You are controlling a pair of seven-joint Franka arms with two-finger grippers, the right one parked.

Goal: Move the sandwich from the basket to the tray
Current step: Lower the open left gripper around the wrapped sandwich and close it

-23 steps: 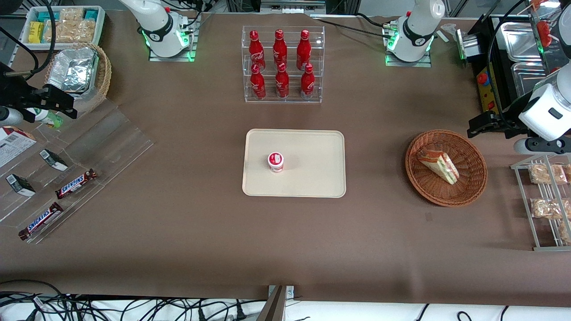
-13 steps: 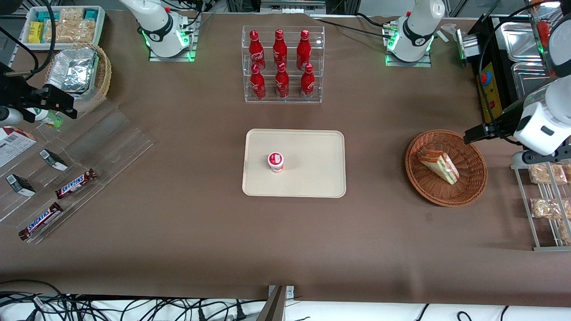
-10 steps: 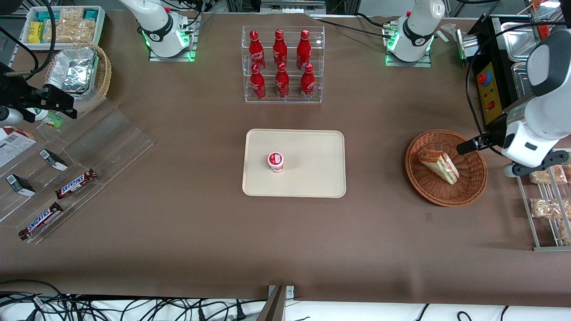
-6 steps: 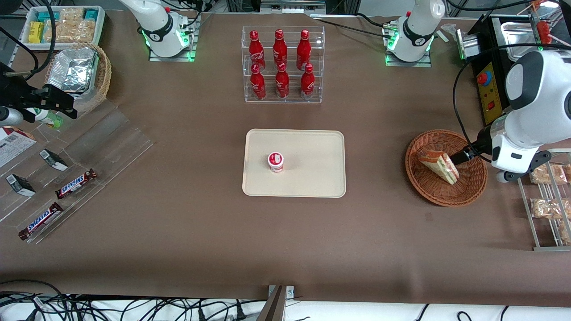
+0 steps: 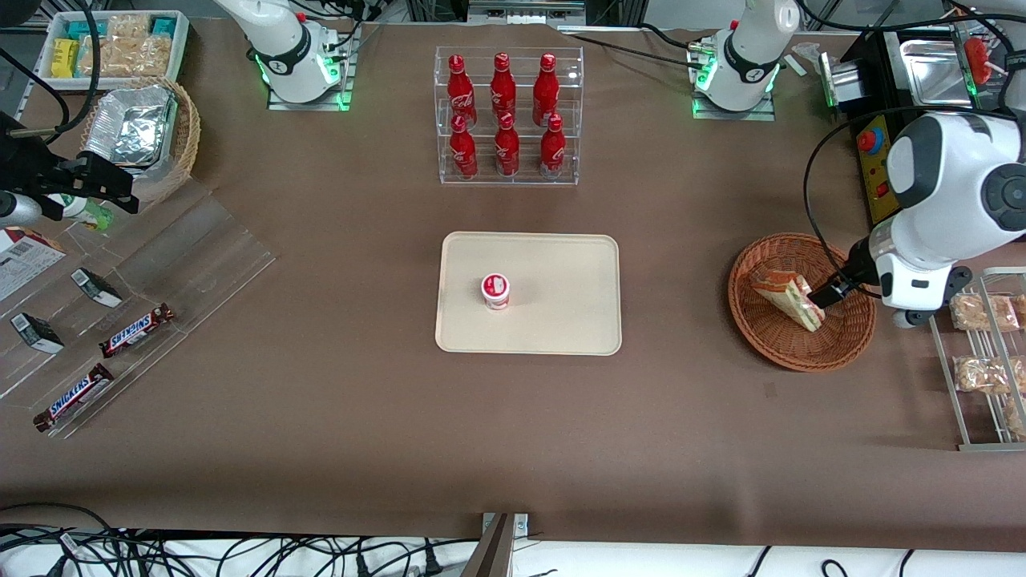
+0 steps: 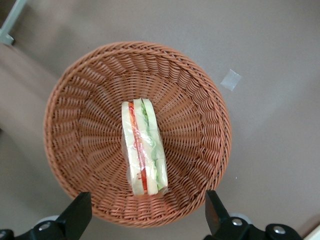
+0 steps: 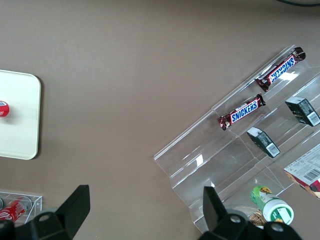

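The wrapped triangular sandwich lies in the middle of the round reddish-brown wicker basket, toward the working arm's end of the table. My left gripper hovers well above the basket, over the sandwich's wide end. It is open, its dark fingers spread wider than the sandwich with nothing between them. The cream tray lies flat at the table's middle.
A small red-and-white cup stands on the tray. A clear rack of red bottles stands farther from the camera than the tray. A wire rack of snack packets sits beside the basket. A clear chocolate-bar display lies toward the parked arm's end.
My left arm has swung in from the table's end and come down over the basket, bringing the gripper over the sandwich. The sandwich and basket have not moved.
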